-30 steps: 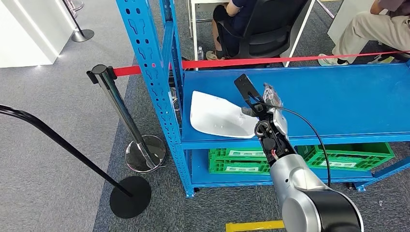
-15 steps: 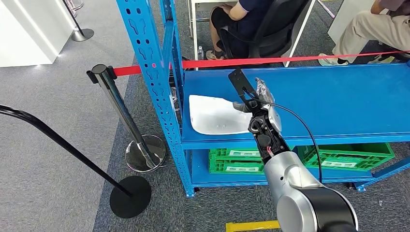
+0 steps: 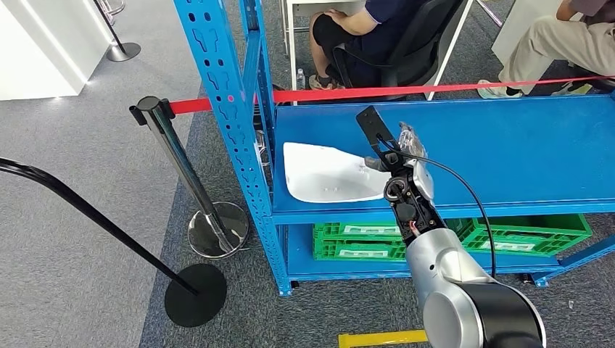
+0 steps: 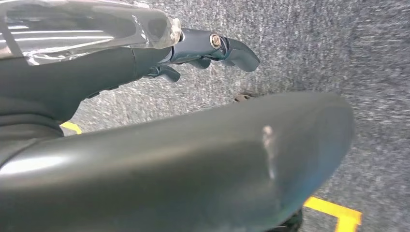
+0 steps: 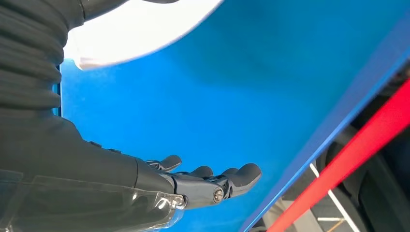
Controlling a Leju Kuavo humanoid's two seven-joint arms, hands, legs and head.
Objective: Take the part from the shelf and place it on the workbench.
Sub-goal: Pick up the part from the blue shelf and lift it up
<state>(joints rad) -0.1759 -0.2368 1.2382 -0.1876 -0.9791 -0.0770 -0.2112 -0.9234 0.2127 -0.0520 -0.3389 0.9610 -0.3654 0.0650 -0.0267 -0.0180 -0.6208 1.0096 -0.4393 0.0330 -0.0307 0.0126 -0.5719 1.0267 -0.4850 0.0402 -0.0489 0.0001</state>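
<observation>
Head view shows the blue shelf (image 3: 508,145) spanning the scene, with green crates (image 3: 508,235) on its lower level. On the upper level near its left end lies the white part (image 3: 326,174), flat on the blue surface. The right hand (image 3: 395,148) reaches over the shelf just beside the part's right edge; in the right wrist view its fingers (image 5: 232,176) are spread and hold nothing. The left hand (image 4: 203,48) hangs over grey carpet, fingers loosely apart, grasping nothing.
</observation>
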